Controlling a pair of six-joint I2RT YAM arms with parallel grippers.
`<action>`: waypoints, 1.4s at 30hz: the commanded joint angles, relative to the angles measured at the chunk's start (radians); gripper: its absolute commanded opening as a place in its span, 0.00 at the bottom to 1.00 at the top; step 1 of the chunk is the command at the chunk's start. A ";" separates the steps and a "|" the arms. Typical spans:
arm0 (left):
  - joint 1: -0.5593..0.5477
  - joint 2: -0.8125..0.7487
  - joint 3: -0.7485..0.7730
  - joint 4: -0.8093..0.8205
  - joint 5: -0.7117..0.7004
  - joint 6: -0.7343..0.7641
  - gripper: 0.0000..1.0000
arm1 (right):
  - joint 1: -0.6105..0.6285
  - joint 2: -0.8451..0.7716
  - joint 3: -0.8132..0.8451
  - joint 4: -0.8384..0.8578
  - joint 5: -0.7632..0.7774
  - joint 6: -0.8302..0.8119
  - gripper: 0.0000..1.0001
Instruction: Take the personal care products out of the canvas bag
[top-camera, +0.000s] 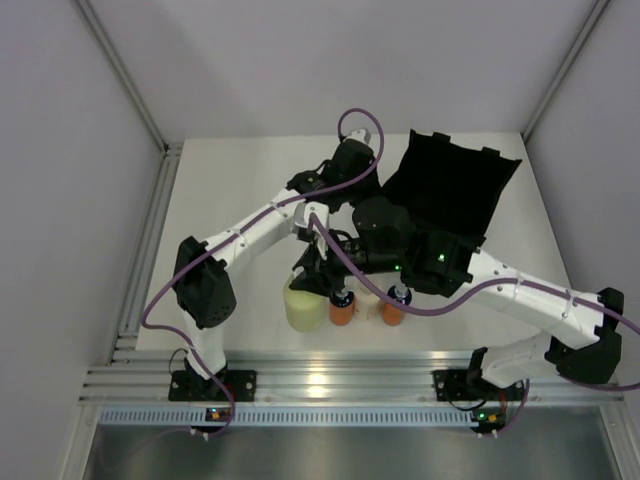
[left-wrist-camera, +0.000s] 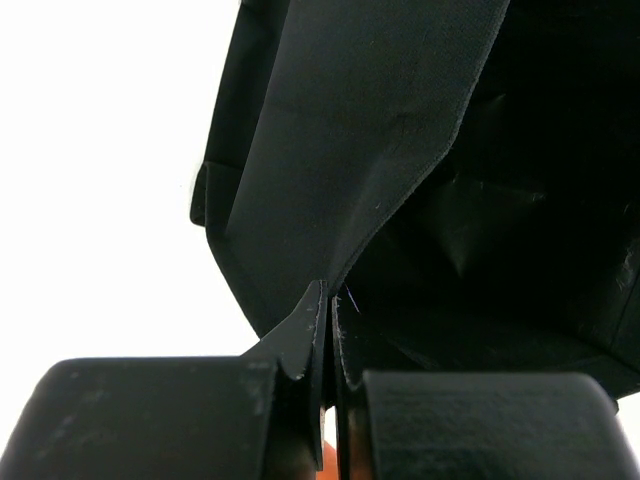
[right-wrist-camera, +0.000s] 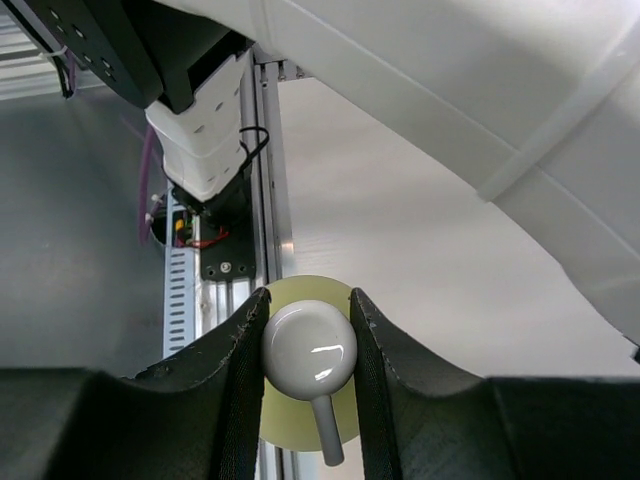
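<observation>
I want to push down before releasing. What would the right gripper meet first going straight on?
The round white pump top between the right gripper's fingers, with its yellow-green plastic bottle beneath; how deep it sits is unclear.

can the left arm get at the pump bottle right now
Probably not. The left hand is shut on the edge of the black bag, and the right hand grips the pump bottle by its white top, so it would have to let go first.

Free table (top-camera: 215, 190) at far left; canvas bag (top-camera: 455, 190) far right; left arm (top-camera: 250, 232), right arm (top-camera: 520, 290) and bottles (top-camera: 342, 312) mid-table.
</observation>
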 joint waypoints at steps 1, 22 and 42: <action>0.004 0.017 0.040 0.013 -0.007 0.024 0.00 | 0.034 -0.017 -0.002 0.255 -0.042 0.010 0.00; 0.018 0.044 0.127 0.013 0.030 0.104 0.65 | 0.049 0.000 -0.172 0.408 -0.027 0.008 0.00; 0.289 -0.069 0.143 0.013 0.002 0.070 0.99 | 0.049 -0.006 -0.219 0.448 0.038 0.005 0.00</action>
